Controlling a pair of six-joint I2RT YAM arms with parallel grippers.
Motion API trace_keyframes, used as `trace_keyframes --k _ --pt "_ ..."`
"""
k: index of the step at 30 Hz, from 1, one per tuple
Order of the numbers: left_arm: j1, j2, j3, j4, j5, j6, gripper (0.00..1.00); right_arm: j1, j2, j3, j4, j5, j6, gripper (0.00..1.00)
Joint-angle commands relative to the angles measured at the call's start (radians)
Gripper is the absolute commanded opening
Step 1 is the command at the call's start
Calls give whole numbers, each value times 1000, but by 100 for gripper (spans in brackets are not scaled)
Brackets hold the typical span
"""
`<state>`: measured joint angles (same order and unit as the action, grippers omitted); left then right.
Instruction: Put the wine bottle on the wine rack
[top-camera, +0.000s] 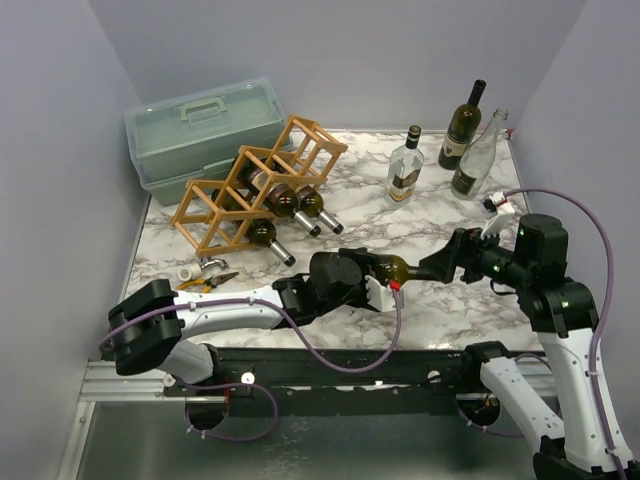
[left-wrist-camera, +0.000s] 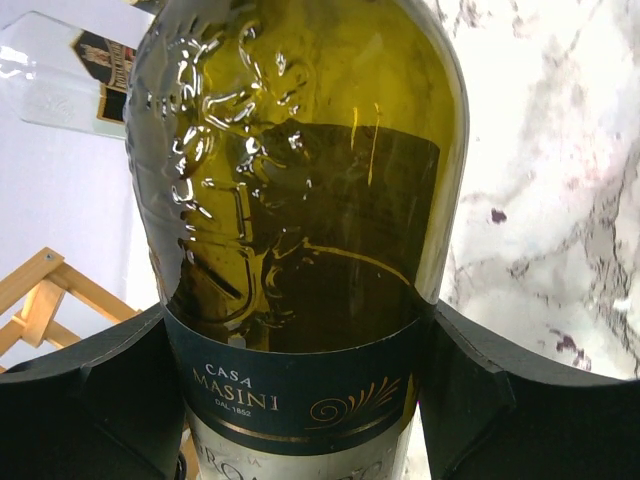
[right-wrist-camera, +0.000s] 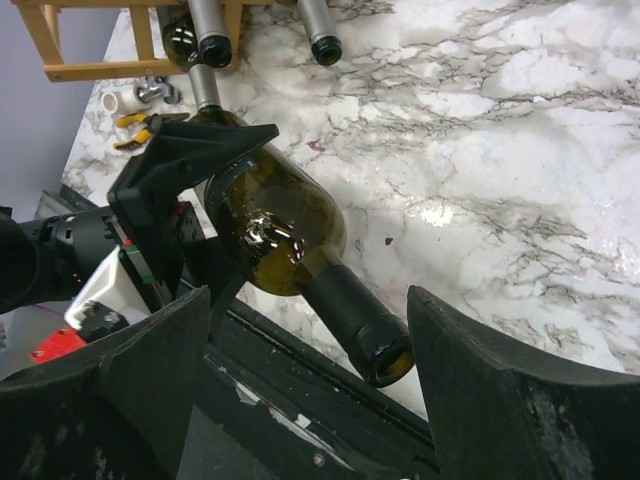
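The olive-green wine bottle (top-camera: 400, 268) hangs tilted above the table's front middle, neck pointing right. My left gripper (top-camera: 368, 285) is shut on its body; in the left wrist view both black fingers (left-wrist-camera: 480, 400) press against the dark blue label of the wine bottle (left-wrist-camera: 300, 200). My right gripper (top-camera: 440, 265) is open around the neck. In the right wrist view the wine bottle's (right-wrist-camera: 285, 230) neck lies between its spread fingers (right-wrist-camera: 500, 400) with gaps on both sides. The wooden wine rack (top-camera: 255, 185) stands at the back left and holds three bottles.
A pale green toolbox (top-camera: 205, 130) sits behind the rack. Three upright bottles stand at the back right: a clear one (top-camera: 405, 170), a dark one (top-camera: 462, 130) and another clear one (top-camera: 478, 160). Pliers and small fittings (top-camera: 205, 280) lie at the front left.
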<state>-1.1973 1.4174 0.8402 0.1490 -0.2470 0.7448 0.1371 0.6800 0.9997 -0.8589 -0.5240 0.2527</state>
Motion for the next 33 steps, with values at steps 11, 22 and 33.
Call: trace_keyframes --k 11,22,33 --pt "-44 -141 -83 75 119 214 0 25 22 -109 -59 -241 74 78" --pt "-83 -228 -89 8 104 292 0 203 55 -133 -81 -291 76 74" --pt "-106 -283 -96 -39 59 366 0 332 132 -130 -74 -302 69 62"
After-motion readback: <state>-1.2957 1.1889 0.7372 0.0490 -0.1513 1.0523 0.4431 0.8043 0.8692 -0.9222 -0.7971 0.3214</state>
